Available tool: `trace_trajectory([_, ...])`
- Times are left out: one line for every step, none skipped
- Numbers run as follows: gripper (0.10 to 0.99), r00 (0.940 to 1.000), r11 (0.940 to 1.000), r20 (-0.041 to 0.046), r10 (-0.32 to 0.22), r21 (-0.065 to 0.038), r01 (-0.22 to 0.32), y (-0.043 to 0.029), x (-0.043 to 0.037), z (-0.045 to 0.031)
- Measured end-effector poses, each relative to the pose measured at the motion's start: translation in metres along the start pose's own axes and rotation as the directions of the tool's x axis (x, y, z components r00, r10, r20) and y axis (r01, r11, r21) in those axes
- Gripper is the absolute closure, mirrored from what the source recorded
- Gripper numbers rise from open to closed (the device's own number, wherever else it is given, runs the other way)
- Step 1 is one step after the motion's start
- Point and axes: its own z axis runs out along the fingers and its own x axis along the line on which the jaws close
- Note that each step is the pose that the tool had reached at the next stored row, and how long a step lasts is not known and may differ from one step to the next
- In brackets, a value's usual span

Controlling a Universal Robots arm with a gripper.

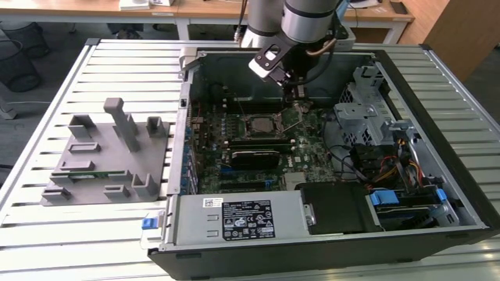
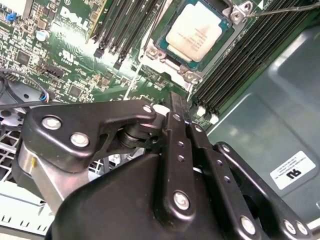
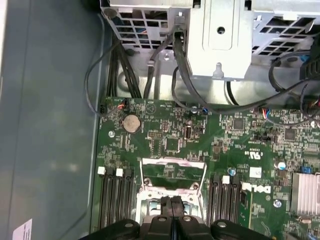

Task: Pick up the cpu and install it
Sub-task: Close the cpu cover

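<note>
A slatted metal table carries an open computer case lying on its side. The arm reaches down into the case from the far side. A green board covers the case floor. On the table at the exterior view's left, apart from the case, stands a grey fixture with several upright posts. A silver power supply fills the near part of the case, and a metal drive cage stands along the exterior view's right side, with cables beside it.

The gripper hangs low over the board, just beside the far right corner of the socket as the exterior view shows it. In both wrist views its black fingers are pressed together at the tips with nothing between them; the tips meet over the socket's edge, and whether they touch it cannot be told.

The cpu lies flat in the socket, near the middle of the board. In the second wrist view its pale metal top faces up inside the socket frame, apart from the gripper, with black memory slots on either side. A round coin battery sits on the board between the socket and the drive cage
</note>
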Motion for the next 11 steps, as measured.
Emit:
trace_trajectory([0.973, 1.0000, 1.0000, 0.0001, 0.000, 0.000, 0.000, 0.0007, 0.0000, 0.0002])
trace_trajectory([0.973, 1.0000, 1.0000, 0.0001, 0.000, 0.000, 0.000, 0.0015, -0.0001, 0.0004])
trace_trajectory([0.973, 1.0000, 1.0000, 0.0002, 0.000, 0.000, 0.000, 0.0023, -0.0002, 0.0006])
trace_trajectory([0.973, 1.0000, 1.0000, 0.0002, 0.000, 0.000, 0.000, 0.0033, -0.0002, 0.0008])
trace_trajectory([0.973, 1.0000, 1.0000, 0.0004, 0.000, 0.001, 0.000, 0.0044, -0.0003, 0.0010])
trace_trajectory([0.973, 1.0000, 1.0000, 0.0005, 0.000, 0.001, 0.000, 0.0056, -0.0004, 0.0012])
trace_trajectory([0.973, 1.0000, 1.0000, 0.0005, 0.000, 0.001, 0.000, 0.0069, -0.0005, 0.0014])
trace_trajectory([0.973, 1.0000, 1.0000, 0.0006, 0.000, 0.001, 0.000, 0.0083, -0.0006, 0.0016])
trace_trajectory([0.973, 1.0000, 1.0000, 0.0006, 0.000, 0.001, 0.000, 0.0096, -0.0007, 0.0018])
trace_trajectory([0.973, 1.0000, 1.0000, 0.0007, 0.000, 0.002, 0.000, 0.0109, -0.0008, 0.0019])
trace_trajectory([0.973, 1.0000, 1.0000, 0.0006, 0.000, 0.002, 0.000, 0.0119, -0.0008, 0.0021])
